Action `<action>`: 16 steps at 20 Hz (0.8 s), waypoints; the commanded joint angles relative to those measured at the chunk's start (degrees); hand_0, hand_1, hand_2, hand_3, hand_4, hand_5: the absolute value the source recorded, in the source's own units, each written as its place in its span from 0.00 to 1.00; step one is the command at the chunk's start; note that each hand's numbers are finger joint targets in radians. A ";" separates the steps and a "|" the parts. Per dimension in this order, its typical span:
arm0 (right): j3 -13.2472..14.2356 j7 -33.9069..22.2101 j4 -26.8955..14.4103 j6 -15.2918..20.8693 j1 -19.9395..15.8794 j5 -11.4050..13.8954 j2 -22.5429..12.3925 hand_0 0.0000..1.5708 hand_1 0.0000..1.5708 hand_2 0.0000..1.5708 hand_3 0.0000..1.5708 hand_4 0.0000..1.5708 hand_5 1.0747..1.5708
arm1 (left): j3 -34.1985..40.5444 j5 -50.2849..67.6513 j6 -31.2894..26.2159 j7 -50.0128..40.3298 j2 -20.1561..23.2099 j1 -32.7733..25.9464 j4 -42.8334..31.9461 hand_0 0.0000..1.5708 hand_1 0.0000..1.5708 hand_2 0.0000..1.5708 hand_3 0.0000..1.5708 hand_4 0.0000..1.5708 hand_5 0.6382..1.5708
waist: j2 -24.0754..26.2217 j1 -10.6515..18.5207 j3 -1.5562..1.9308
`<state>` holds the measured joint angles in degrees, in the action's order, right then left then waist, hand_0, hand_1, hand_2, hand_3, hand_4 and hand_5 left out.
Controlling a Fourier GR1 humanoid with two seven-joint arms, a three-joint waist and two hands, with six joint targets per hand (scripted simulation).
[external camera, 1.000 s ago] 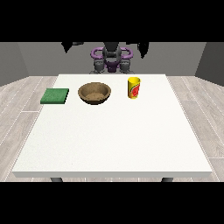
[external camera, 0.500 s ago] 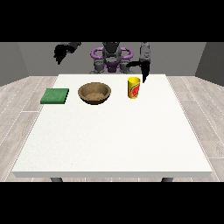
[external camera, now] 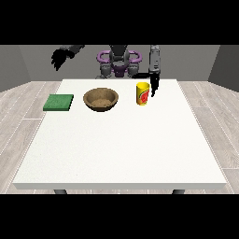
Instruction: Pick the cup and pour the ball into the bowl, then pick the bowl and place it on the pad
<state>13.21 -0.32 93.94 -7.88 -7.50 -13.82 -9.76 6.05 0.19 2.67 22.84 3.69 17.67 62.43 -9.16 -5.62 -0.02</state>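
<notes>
A yellow cup (external camera: 143, 94) with a red label stands upright on the far part of the white table (external camera: 121, 144). The hand at the view's right (external camera: 153, 84) hangs fingers-down just right of the cup, right beside its rim, with nothing held. Left of the cup sits a brown bowl (external camera: 101, 99). A green pad (external camera: 59, 102) lies further left. The hand at the view's left (external camera: 59, 58) is raised in the air beyond the table's far left corner, fingers spread and relaxed. No ball is visible; the cup's inside is hidden.
The robot's torso (external camera: 119, 63) stands behind the table's far edge. A wooden floor surrounds the table. The cup, bowl and pad sit in a row near the far edge.
The hand at the view's right has come down from shoulder height to beside the cup. The hand at the view's left stays raised, shifted slightly outward.
</notes>
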 commanded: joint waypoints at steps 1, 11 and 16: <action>0.75 2.60 -3.50 -1.69 -0.93 -0.35 -0.86 0.00 0.00 0.00 0.00 0.43 0.98 | 1.79 -0.09 0.38 5.54 0.16 4.03 -9.36 0.00 0.00 0.00 0.00 0.13 0.84 | -0.38 -0.34 0.01; 2.02 -2.94 3.28 -3.60 -4.68 -4.71 -4.67 0.00 0.00 0.00 0.08 0.41 0.99 | 5.57 -2.99 8.35 18.02 1.86 7.46 -23.61 0.73 0.73 1.00 1.00 0.83 0.90 | -5.63 -6.34 -0.05; 7.05 -2.73 0.05 -8.94 -5.25 -10.13 -9.89 0.00 0.00 0.00 0.10 0.41 0.99 | 6.85 -4.06 13.93 19.50 2.64 10.67 -26.09 0.82 0.82 1.00 1.00 0.87 0.88 | -7.16 -7.57 -0.01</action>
<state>17.33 -1.91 94.71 -13.93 -11.10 -20.51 -15.95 12.20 -2.65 13.02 41.83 5.90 25.87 40.37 -14.49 -11.90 0.28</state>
